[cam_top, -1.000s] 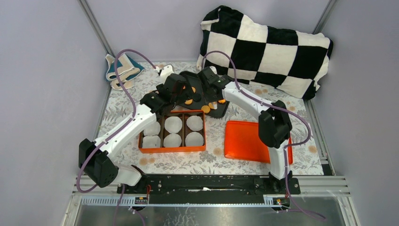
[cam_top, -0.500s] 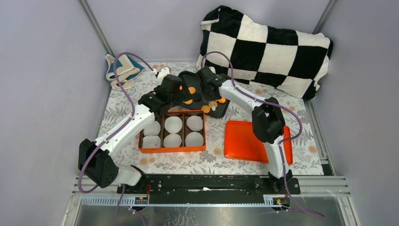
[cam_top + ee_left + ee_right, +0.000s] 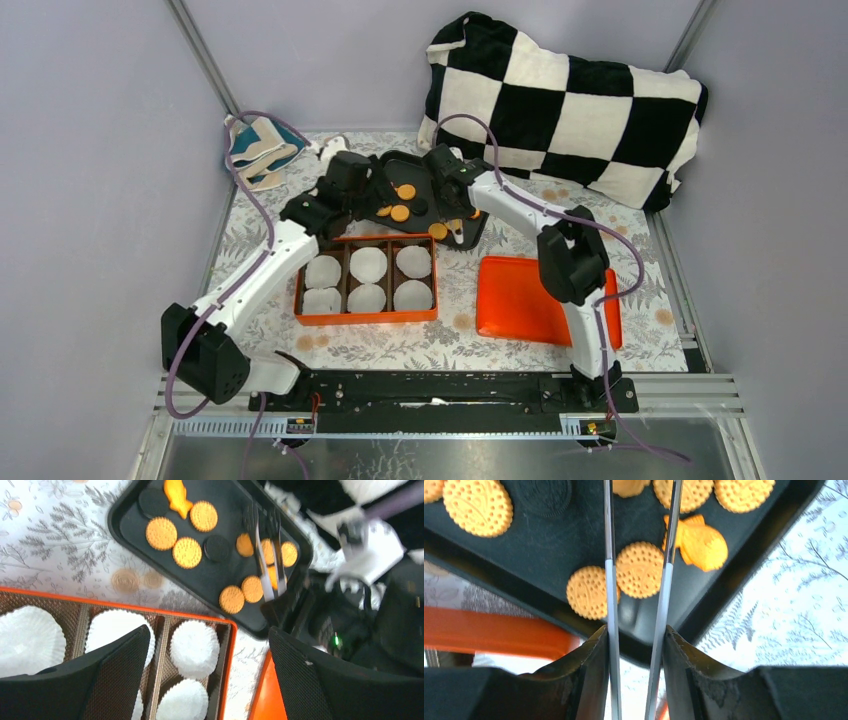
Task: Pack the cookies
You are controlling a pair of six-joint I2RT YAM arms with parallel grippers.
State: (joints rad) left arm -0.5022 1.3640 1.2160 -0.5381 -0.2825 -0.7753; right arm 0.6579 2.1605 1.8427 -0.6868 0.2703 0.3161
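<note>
Table (image 3: 450, 340): floral-patterned cover, with both arms reaching to the far half.
Black tray (image 3: 205, 577): lies on the table just beyond the orange box, set at an angle to it.
Cookies (image 3: 187, 552): all the ones in view lie flat on the black tray. Most are round orange discs, two are orange fish shapes, and two are dark round ones.
Orange box (image 3: 367, 318): six compartments in two rows, near the middle of the table.
Paper cups (image 3: 195, 647): white and fluted, one sitting in each compartment.
Orange lid (image 3: 515, 295): flat on the table just right of the box.
Left end effector (image 3: 208, 632): fingers spread wide with nothing between them, hanging over the far edge of the box, the tray just ahead.
Right end effector (image 3: 636, 630): closed on a pair of metal tongs (image 3: 611, 595), gripping both blades low down.
Tong blades: slightly apart, running out over the tray's right end. In the right wrist view a round cookie shows between them and a fish-shaped one just beside the right blade.
Tong tips: they run out of the right wrist view and are blurred in the left one, so contact with a cookie cannot be told.
Checkered pillow (image 3: 570, 110): against the far wall, right.
Folded cloth (image 3: 255, 150): far left corner.
</note>
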